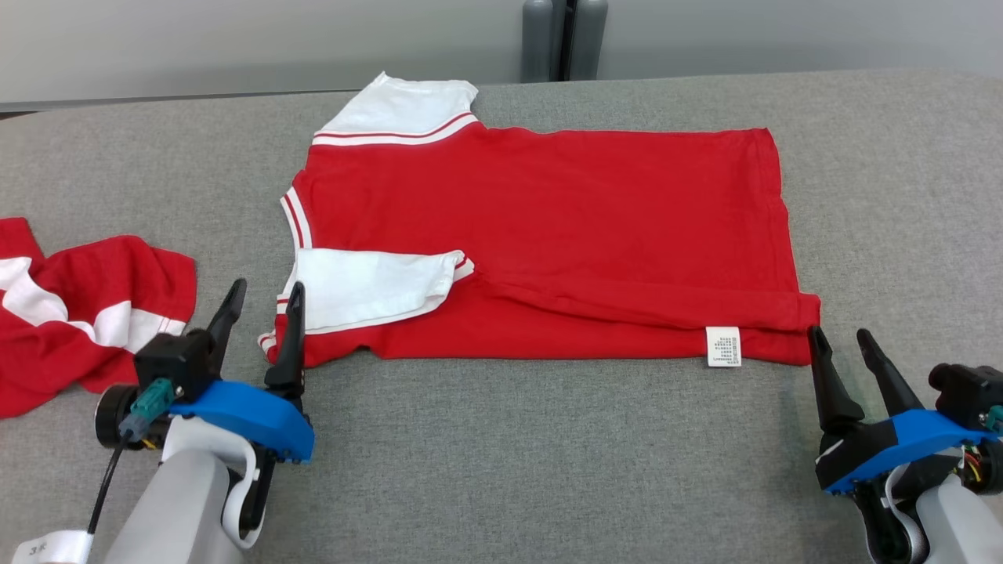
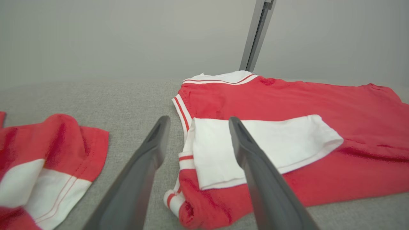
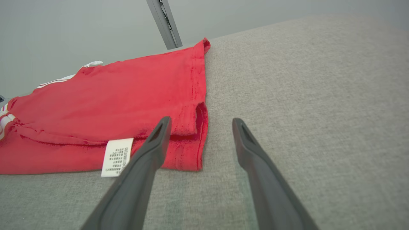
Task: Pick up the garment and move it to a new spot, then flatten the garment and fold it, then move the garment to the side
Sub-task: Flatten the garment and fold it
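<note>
Held nothing in the left gripper point(image 1: 267, 285) or the right gripper point(image 1: 838, 331), dark fingers point(image 1: 291, 329) spread wide at the near corners of the red shirt with white sleeves point(image 1: 548, 227). Lay partly folded, centred on the grey fabric tabletop point(image 1: 501, 470). Risked dragging the loose near fold open through a shallow, uneven pinch.

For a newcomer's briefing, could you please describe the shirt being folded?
On the grey table, look to the middle: the red shirt lies flat, one white sleeve folded over it. Unlike the crumpled red-and-white garment at the left edge, it shows a white care label.
</note>
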Controlling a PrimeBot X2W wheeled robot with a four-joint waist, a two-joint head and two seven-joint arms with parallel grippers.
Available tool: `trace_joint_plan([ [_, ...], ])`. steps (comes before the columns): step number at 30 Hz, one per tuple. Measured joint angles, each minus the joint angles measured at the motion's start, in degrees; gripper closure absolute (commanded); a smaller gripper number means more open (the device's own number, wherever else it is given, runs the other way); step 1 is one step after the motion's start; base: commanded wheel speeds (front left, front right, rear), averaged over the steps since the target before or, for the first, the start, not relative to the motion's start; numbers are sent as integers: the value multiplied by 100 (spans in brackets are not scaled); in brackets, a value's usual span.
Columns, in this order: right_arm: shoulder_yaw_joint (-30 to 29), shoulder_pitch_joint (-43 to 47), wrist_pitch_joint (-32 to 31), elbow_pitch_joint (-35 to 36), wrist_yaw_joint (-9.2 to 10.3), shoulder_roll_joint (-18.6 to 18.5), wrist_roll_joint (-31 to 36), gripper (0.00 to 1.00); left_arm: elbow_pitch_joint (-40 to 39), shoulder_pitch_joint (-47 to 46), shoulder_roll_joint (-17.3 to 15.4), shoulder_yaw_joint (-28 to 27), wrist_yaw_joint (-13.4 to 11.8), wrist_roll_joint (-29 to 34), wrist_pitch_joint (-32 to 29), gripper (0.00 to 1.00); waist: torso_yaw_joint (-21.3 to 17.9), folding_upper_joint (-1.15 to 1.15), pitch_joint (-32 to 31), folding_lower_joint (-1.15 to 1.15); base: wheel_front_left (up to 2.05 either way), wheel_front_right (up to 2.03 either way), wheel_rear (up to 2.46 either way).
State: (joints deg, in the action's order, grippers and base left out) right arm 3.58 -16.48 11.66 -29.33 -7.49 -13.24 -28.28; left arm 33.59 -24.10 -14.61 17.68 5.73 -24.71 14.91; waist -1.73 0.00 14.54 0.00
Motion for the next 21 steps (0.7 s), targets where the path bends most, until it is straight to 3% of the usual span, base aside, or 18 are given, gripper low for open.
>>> trace_joint_plan([
  [9,11,301,-156,-52,0,-73,100,0,98,636,-2,-81,-27,16,8,0,32,0,-90,0,0,0,0],
  [21,252,-110,-208,-481,0,67,398,0,799,224,62,7,65,0,8,0,-47,0,95,0,0,0,0],
])
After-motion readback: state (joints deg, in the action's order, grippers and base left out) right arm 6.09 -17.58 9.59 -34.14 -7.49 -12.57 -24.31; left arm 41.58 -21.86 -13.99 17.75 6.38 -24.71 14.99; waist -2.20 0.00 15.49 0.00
